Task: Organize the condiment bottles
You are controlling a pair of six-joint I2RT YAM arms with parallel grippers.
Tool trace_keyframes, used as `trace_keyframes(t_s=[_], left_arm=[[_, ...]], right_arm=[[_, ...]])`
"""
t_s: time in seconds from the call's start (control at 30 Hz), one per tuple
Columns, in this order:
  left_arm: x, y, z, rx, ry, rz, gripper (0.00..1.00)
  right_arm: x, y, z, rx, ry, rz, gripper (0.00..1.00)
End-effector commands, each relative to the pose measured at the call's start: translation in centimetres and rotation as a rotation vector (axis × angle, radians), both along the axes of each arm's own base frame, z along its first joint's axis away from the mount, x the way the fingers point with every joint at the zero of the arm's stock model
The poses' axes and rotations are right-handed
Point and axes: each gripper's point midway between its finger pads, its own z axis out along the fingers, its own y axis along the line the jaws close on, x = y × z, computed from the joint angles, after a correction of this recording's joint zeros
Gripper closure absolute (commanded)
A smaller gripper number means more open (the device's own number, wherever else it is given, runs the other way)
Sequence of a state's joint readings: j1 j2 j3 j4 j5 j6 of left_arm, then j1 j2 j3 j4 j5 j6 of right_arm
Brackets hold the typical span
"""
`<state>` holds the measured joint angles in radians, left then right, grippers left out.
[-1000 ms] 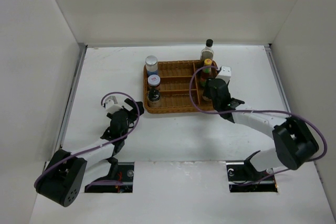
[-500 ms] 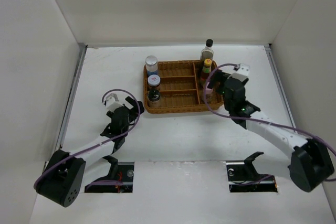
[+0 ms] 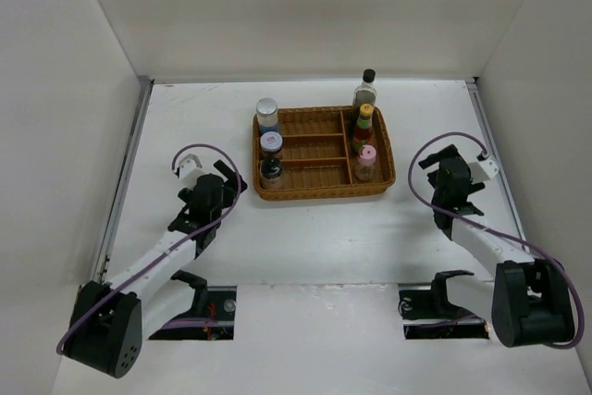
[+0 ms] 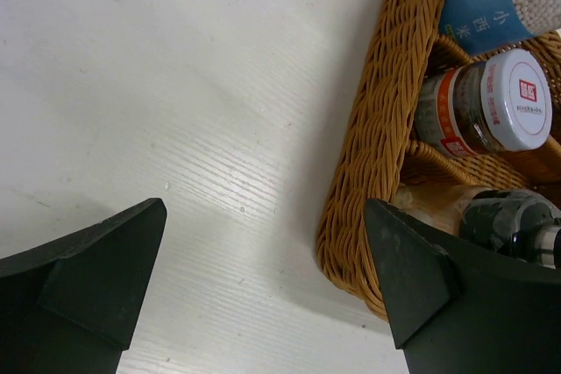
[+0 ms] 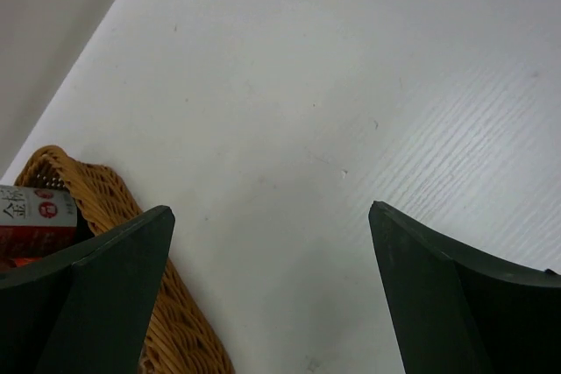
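Brown woven wicker tray [image 3: 324,193]; red bottle with yellow cap [image 3: 363,131]; pink-capped shaker [image 3: 366,162]; blue-labelled silver-lidded jar [image 3: 267,116]; white grained table [image 3: 324,238].

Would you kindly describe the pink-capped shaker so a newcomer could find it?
Find the brown wicker tray in the middle. In its right-hand column, the pink-capped shaker stands at the near end. Its neighbour behind, the red bottle, is taller with a yellow cap.

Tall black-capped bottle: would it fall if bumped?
Probably: the tall bottle stands upright and narrow, so a push near its cap could tip it. It looks clear and smooth, so maybe slippery and breakable.
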<state>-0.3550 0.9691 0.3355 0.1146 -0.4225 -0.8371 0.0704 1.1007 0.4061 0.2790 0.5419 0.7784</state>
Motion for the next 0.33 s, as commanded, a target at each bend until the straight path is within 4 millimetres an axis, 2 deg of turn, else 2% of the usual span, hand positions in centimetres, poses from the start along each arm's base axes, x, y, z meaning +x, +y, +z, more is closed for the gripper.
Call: trace_keyframes(t_s=[0.0,0.17,0.3], left_arm=[[-0.1,0.7,1.4,0.019,0.011,0.016,0.0],[-0.4,0.6,2.5,0.009,-0.016,0.006,0.0],[-0.1,0.6,2.6,0.025,-0.01,0.001,0.0]], right_arm=[[1.8,1.3,2.3,0.089,-0.136,0.039,0.0],[2.2,1.7,2.0,0.093,-0.132,0.062,0.0],[2.1,1.6,2.4,0.094,-0.145,0.061,0.0]])
